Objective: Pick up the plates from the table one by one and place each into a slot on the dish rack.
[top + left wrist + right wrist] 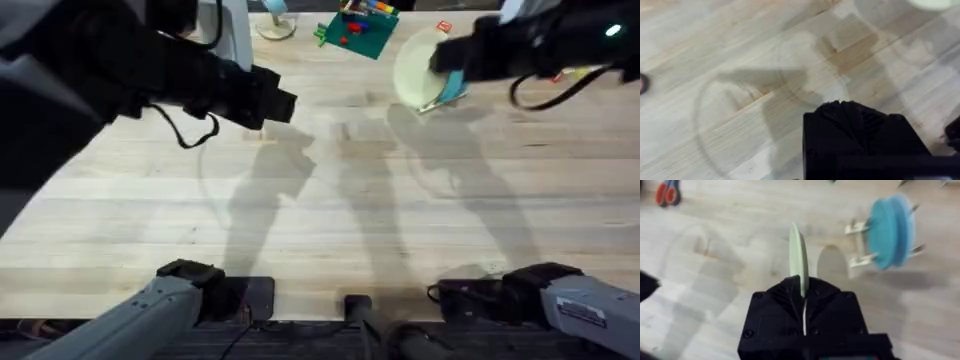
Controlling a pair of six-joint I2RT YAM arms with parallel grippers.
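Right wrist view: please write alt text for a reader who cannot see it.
The right gripper holds the cream-yellow plate edge-on above the wooden table. Farther off, the dish rack already holds blue plates upright between its pegs.

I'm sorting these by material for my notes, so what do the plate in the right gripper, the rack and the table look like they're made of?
The cream plate, held edge-on in the right gripper, looks like thin, smooth matte plastic, though glazed ceramic can't be ruled out. The dish rack seems to be pale unfinished wood, judging by its light dowel pegs. The table appears to be light wooden planks with visible grain and a low sheen.
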